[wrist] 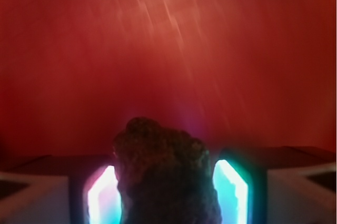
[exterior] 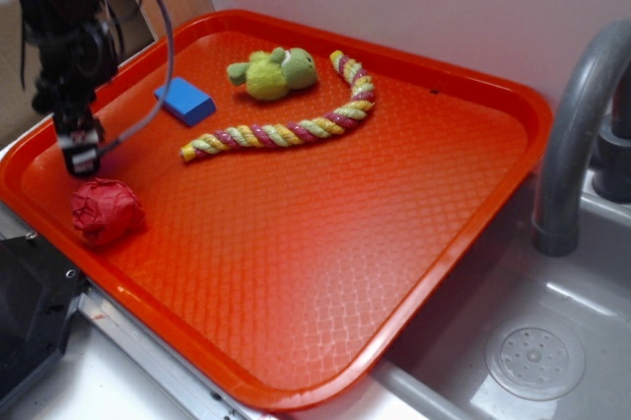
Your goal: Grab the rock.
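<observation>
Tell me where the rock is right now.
In the wrist view the rock sits between the gripper's fingers, over the orange tray. In the exterior view the gripper hides it, at the tray's left end just above the red paper ball.

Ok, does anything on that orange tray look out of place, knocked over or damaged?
Nothing stands out. The blue block, green plush toy, rope and red paper ball all lie on the tray, intact and apart. In the wrist view the rock sits between the claw's fingers.
</observation>
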Motion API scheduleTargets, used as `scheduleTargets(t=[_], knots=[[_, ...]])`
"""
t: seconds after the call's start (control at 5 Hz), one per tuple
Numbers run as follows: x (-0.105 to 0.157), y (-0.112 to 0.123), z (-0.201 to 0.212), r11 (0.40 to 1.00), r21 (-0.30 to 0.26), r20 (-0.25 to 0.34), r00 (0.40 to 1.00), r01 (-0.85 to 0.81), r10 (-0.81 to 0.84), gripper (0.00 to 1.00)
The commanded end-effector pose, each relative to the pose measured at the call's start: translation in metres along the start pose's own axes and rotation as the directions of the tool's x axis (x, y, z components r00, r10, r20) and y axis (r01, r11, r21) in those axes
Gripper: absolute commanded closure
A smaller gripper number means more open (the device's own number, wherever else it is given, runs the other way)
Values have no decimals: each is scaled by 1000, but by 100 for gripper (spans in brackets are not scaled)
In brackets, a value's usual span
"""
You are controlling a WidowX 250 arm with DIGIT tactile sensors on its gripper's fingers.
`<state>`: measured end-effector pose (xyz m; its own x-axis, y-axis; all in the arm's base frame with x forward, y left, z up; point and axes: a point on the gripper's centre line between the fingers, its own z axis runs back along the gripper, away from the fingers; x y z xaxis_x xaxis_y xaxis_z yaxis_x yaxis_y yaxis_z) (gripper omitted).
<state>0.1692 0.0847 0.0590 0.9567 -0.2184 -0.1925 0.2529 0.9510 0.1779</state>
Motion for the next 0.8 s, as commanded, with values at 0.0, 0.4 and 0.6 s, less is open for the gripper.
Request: scheduleTargets(t=[0.0,0.4,0.6], knots=[[7,-27,125,946,-159,105,947,-284,302,100],[2,-68,191,937,-242,202,931,-252,303,100],[8,-64,186,975,-205,308,940,-86,148,100]])
